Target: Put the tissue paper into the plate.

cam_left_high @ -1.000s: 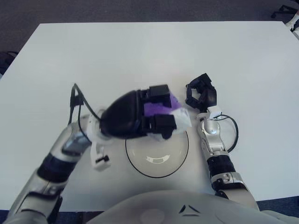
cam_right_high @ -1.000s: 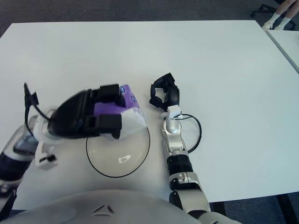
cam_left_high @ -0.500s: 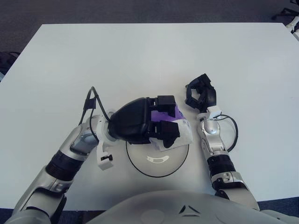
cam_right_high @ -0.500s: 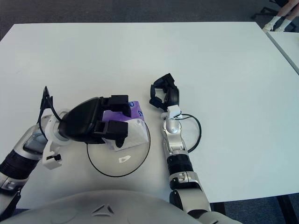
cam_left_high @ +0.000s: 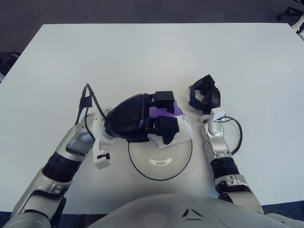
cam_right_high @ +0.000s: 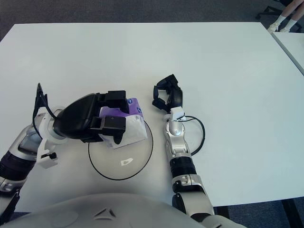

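- Now the placing step is in hand: the left robot hand (cam_left_high: 159, 117) carries the tissue paper (cam_left_high: 176, 127), a white pack with a purple top, over the far rim of the plate (cam_left_high: 161, 167).
- Its dark fingers (cam_left_high: 165, 127) are clamped on the pack, one pair at the far side and one at the near side, with the purple face showing between them.
- Part of the pack juts out past the fingertips to the right, above the plate's far right part; whether its lower edge already touches the plate is hard to tell, since the hand covers that spot.
- By my judgement, the next move calls for lowering the pack toward the middle of the plate, then spreading the fingers so it rests there.
- Off to the right, the right robot hand (cam_left_high: 204, 95) lies idle on the white counter (cam_left_high: 142, 57), beside the plate, its fingers curled and holding nothing.
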`<state>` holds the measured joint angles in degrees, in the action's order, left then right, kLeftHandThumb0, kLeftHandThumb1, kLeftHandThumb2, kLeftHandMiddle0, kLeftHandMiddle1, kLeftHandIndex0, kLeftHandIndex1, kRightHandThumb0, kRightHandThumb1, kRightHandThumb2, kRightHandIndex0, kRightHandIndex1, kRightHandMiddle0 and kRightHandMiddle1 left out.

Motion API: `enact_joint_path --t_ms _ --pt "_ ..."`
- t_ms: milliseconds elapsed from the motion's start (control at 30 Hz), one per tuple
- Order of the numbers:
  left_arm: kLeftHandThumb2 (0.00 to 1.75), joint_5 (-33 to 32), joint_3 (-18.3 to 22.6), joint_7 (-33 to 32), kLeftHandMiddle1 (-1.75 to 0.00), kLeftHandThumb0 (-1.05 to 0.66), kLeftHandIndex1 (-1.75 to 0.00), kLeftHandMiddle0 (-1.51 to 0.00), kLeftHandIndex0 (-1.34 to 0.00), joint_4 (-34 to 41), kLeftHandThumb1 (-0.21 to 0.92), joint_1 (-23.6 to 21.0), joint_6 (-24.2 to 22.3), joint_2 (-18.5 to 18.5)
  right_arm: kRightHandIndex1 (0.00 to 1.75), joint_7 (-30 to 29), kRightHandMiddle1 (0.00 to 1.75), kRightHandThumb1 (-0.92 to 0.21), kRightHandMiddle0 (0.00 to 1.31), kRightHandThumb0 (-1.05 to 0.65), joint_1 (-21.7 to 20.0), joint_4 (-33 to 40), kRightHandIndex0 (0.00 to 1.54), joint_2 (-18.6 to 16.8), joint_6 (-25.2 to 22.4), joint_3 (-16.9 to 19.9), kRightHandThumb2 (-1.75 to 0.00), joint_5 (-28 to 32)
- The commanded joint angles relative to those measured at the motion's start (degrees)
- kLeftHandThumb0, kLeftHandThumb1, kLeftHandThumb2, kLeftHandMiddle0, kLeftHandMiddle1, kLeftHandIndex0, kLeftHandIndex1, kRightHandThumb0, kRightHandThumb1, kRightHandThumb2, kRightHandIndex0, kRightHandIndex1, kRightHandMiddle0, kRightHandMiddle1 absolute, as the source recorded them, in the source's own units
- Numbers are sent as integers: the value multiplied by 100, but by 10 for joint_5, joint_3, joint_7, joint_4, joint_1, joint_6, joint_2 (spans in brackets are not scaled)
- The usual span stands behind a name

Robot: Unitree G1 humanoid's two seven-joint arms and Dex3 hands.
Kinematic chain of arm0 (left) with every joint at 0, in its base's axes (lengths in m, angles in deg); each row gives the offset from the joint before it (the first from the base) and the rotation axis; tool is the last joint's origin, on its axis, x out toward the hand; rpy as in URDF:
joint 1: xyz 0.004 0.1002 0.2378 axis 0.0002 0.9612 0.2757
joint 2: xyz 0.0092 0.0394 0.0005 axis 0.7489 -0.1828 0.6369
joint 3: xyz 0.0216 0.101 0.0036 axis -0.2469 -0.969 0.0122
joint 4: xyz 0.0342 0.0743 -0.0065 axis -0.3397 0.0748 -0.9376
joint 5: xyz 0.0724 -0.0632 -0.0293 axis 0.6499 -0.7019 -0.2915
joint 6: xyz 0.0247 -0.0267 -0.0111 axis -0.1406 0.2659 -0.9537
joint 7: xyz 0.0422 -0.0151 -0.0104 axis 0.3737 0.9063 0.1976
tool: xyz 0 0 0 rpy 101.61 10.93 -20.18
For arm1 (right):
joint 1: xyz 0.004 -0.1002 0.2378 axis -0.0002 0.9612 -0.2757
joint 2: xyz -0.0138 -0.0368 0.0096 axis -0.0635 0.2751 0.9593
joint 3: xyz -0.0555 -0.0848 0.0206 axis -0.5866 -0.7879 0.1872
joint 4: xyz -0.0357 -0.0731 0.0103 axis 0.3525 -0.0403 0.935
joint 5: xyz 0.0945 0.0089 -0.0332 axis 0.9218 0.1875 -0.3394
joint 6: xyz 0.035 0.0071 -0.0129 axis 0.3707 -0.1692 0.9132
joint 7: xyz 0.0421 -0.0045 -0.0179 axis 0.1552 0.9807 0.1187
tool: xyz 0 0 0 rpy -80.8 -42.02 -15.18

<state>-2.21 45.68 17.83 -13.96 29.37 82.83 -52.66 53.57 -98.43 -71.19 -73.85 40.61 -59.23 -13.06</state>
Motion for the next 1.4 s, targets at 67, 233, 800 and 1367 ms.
enact_joint_path --t_ms 67,233,800,1367 --pt "151 -20 8 16 -175 -1 -173 -74 -49 5 16 -5 2 8 138 3 175 -55 43 -41 66 -60 62 3 -29 3 -104 0" --pt "132 -17 18 17 -174 -1 -174 -61 -36 -5 33 -14 22 2 138 3 175 -54 43 -41 64 -61 62 3 -29 4 -104 0" --pt "111 -19 9 19 -170 -35 -174 -53 -45 -80 48 -46 128 -22 138 9 175 -53 44 -41 65 -53 61 2 -37 6 -105 6" --pt "113 -14 -12 49 -13 -95 -36 0 0 -106 92 -90 176 28 139 1 175 -53 44 -41 67 -49 63 3 -41 3 -106 -4"
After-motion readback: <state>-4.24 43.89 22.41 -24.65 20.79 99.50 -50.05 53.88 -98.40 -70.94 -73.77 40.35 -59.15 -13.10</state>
